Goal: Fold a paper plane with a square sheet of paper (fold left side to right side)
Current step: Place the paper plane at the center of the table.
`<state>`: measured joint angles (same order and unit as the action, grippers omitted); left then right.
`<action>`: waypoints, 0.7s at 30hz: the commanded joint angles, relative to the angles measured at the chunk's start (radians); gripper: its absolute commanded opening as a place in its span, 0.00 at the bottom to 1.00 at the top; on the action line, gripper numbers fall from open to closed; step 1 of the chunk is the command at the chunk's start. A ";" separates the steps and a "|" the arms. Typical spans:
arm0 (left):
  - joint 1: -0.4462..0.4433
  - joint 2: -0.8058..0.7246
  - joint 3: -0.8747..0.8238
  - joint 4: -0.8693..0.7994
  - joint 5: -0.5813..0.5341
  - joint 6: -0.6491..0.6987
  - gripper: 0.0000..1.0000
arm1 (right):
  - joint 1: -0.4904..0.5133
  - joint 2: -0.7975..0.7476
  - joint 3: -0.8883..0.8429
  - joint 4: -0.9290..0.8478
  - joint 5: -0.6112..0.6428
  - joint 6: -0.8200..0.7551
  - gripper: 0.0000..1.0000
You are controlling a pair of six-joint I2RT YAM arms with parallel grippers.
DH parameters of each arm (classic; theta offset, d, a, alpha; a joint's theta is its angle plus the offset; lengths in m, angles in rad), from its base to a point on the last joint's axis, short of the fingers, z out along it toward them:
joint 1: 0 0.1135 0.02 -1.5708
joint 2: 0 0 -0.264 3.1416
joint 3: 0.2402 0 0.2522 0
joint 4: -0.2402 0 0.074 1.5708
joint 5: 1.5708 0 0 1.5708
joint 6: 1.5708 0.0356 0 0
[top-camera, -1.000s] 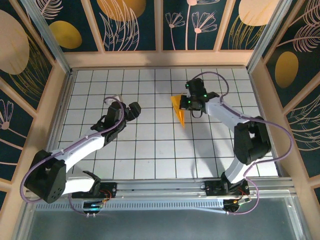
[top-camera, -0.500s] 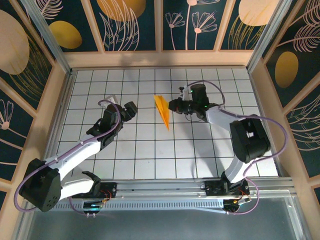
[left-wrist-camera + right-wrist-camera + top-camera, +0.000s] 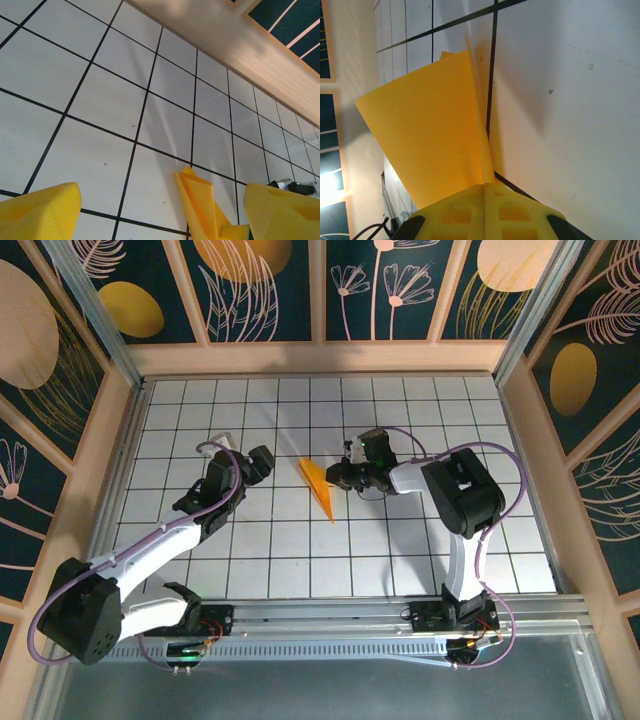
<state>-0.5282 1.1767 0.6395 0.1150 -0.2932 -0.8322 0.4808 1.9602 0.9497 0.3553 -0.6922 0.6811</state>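
The paper plane (image 3: 318, 486) is a slim, pointed fold of orange-yellow paper held on edge over the middle of the white grid table (image 3: 300, 540), its tip pointing toward the near side. My right gripper (image 3: 336, 478) is shut on its right-hand end. In the right wrist view the paper plane (image 3: 430, 125) fans out from the closed right gripper (image 3: 485, 192). My left gripper (image 3: 263, 462) is open about one tile to the left of the paper, with nothing in it. In the left wrist view the paper plane (image 3: 198, 197) stands between the spread left gripper (image 3: 162, 215) fingers (image 3: 45, 210).
A raised wooden rim (image 3: 310, 358) borders the table at the back and both sides, with dark-blue patterned walls above it. An aluminium rail (image 3: 320, 615) carrying both arm bases runs along the near edge.
My right gripper has carried the paper plane left and nearer, toward the table's middle and the left gripper. The left arm shifted slightly left.
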 commanded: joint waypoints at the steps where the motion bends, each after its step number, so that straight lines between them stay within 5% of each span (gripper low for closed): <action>1: 0.010 0.036 0.010 -0.008 0.033 -0.017 0.84 | -0.010 -0.015 -0.006 -0.022 0.051 -0.038 0.00; 11: 0.013 0.178 0.049 0.036 0.154 -0.040 0.85 | -0.008 -0.046 -0.008 -0.076 0.074 -0.087 0.11; 21: 0.015 0.178 0.038 0.037 0.145 -0.044 0.85 | 0.004 -0.096 0.021 -0.184 0.147 -0.163 0.24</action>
<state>-0.5217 1.3624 0.6624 0.1303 -0.1448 -0.8627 0.4755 1.9133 0.9512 0.2337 -0.5919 0.5724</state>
